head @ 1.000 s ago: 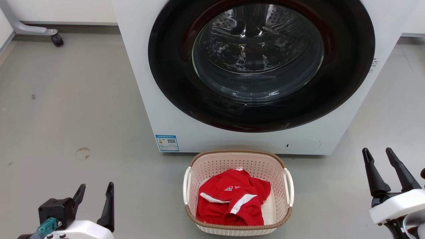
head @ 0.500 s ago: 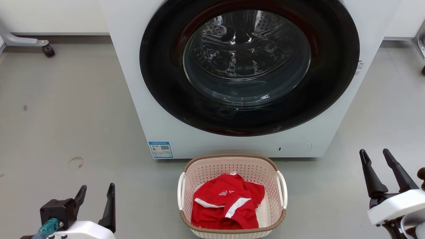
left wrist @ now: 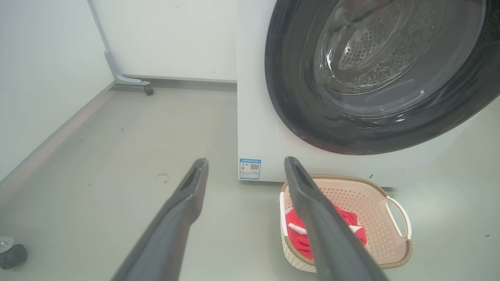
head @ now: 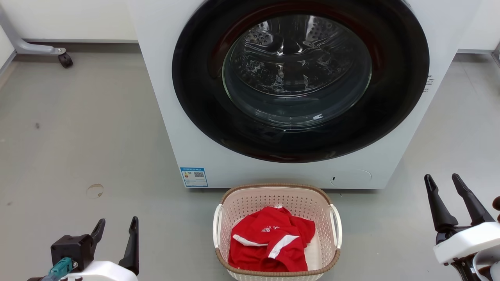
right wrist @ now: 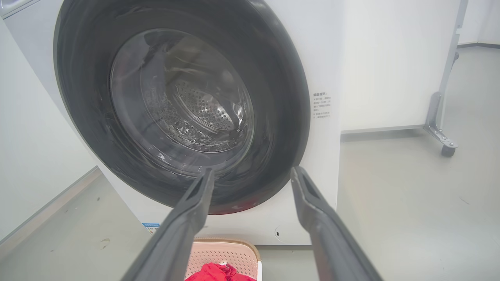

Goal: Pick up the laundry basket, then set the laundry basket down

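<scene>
Basket: we see it upright on the floor, just in front of the washer and below its round dark door, with both white handles free.
Contents: a crumpled red shirt with white stripes lies inside.
Head view: this gives us the whole basket and both end effectors together.
Left wrist view: here we find a wall, a wheeled frame leg beside it and a caster in the lower left corner. The basket sits to the right of the fingers, and one finger crosses in front of its left part.
Right wrist view: we make out a text sticker on the washer's side and a second frame leg. The basket's rim and a bit of red show at the bottom edge.
Left end effector: its fingers are spread wide and hold nothing; it is well apart from the basket, on the basket's left.
Right end effector: its fingers are parted and hold nothing; it is well apart from the basket, on the basket's right.
</scene>
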